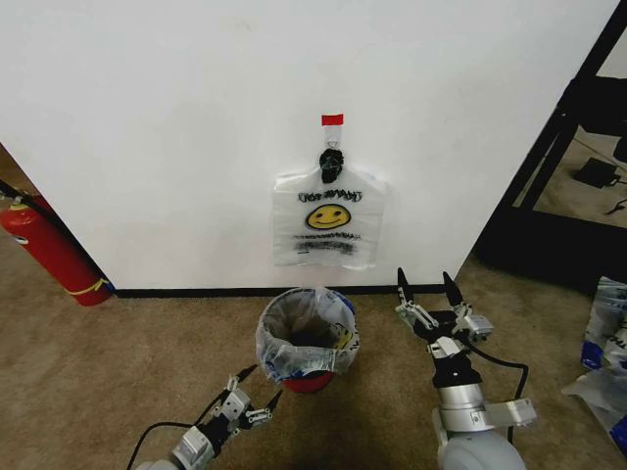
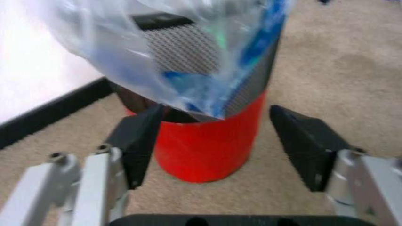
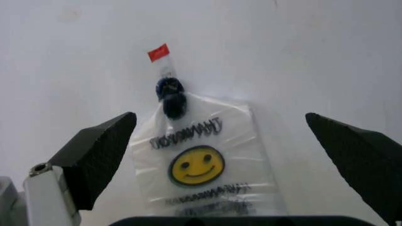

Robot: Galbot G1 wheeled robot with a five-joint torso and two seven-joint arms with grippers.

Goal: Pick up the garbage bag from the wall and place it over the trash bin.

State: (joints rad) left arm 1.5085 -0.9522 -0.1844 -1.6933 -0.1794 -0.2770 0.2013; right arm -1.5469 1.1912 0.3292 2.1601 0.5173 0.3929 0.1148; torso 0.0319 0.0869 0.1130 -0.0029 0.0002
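Note:
The garbage bag [image 1: 326,223] with its yellow smiley and black print hangs flat from a black hook [image 1: 332,162] on the white wall [image 1: 196,127], under a red tape strip. Below it stands the trash bin [image 1: 309,367], black mesh on a red base, lined with a crumpled clear-and-blue bag [image 1: 294,338]. My right gripper [image 1: 425,290] is open, raised right of the bin and pointed at the wall; its wrist view frames the garbage bag [image 3: 201,165] between the fingers. My left gripper [image 1: 258,387] is open, held above the carpet just in front of the trash bin [image 2: 204,141].
A red fire extinguisher [image 1: 49,250] leans at the wall's left end. A black frame [image 1: 563,137] stands at the right beyond the wall's corner. Loose white-and-blue bags [image 1: 602,343] lie on the carpet at the far right. A black baseboard [image 1: 196,292] runs along the wall.

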